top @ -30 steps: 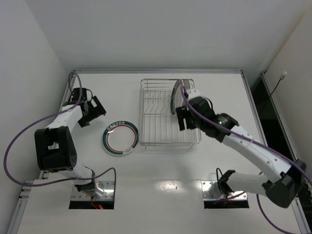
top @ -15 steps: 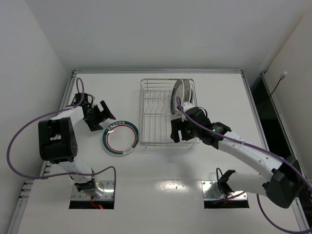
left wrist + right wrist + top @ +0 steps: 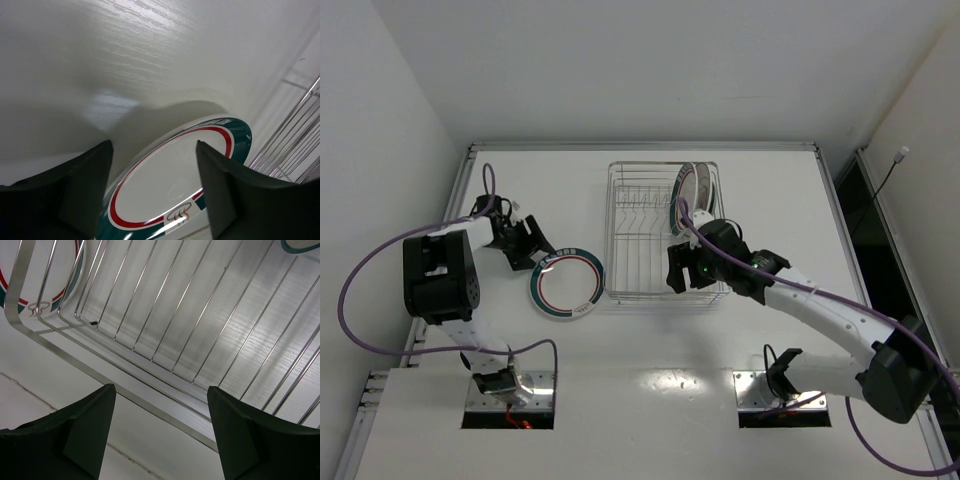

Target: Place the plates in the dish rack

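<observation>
Your left gripper (image 3: 526,245) is at the middle left of the top view, right by the upper-left edge of the green-rimmed plate (image 3: 567,283). That plate lies flat on the table (image 3: 650,350). The gripper's fingers (image 3: 85,190) are wide apart and hold nothing. Your right gripper (image 3: 677,270) hangs over the bottom edge of the dish rack (image 3: 650,296) in the middle of the picture. It is open too, with nothing in it. Other plates (image 3: 694,188) stand on edge in the rack's upper right corner.
</observation>
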{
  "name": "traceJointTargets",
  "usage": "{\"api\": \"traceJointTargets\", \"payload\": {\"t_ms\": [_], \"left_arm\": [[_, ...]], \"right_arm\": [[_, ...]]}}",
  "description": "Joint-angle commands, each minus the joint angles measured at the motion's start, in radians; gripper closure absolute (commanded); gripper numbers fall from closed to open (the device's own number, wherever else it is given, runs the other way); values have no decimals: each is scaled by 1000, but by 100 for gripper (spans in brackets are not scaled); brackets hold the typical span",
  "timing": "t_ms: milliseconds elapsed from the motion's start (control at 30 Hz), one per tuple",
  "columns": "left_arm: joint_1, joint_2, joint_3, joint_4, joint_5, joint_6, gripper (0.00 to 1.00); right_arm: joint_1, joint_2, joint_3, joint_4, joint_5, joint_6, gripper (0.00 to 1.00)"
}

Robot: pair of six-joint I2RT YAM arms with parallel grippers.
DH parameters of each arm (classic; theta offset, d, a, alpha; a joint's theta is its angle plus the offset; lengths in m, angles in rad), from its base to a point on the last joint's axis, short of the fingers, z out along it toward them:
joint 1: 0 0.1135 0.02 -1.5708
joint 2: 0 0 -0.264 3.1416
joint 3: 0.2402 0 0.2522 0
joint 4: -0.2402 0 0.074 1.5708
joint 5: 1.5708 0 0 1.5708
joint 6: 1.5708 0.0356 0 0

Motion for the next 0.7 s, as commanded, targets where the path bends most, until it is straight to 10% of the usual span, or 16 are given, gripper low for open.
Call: {"api": "traceJointTargets", "payload": {"t_ms": [0,300,667], "left_arm": [[0,38,6,-17,69,36,40],[0,58,15,-17,60,45,99],[0,-72,34,-46,-228,11,100]], "right_arm": [[0,0,21,50,-17,7,29],[-9,0,21,50,-17,7,29],[-9,19,21,50,-17,7,29]]}}
